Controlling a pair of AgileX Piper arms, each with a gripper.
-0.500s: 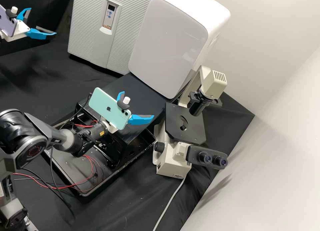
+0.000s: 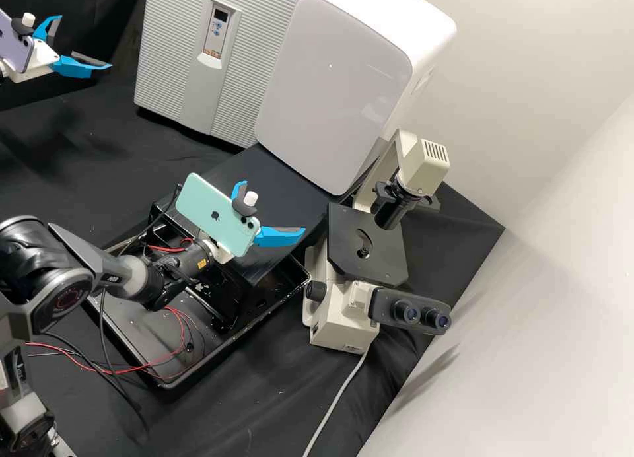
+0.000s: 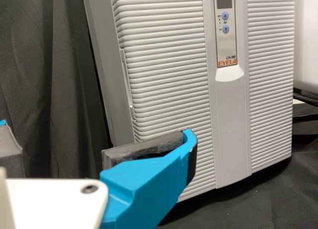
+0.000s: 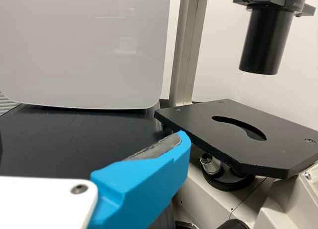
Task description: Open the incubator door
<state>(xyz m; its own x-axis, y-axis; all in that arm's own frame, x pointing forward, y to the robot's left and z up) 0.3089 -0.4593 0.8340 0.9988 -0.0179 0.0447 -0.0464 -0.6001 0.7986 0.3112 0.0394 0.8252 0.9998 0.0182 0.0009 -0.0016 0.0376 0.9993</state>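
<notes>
"So, how is the left gripper (image 2: 86, 42)?"

"It's at ten o'clock in the high view. Its blue fingers (image 3: 149, 179) are wide apart, with just air between. One has a crinkly grey pad (image 3: 144, 147)."

"And the right gripper (image 2: 274, 207)?"

"A bit toward nine o'clock from the middle. Its smooth blue fingers (image 4: 144, 189) are wide apart too, with just air between."

"Where's the incubator (image 2: 175, 61)?"

"At eleven o'clock, and at three o'clock from the left gripper, with a gap between. Its door (image 3: 164, 75) is shut. It has lots of thin ridges and a smooth strip (image 3: 231, 124) down the middle. Two round blue buttons (image 3: 225, 29) sit under a dark screen (image 3: 224, 0)."

"What about the white box (image 2: 337, 87)?"

"It's near twelve o'clock, shiny, with round corners. The microscope (image 2: 340, 331) is at four o'clock. Its flat black plate (image 4: 194, 119) has a bean-shaped hole (image 4: 236, 125)."
</notes>
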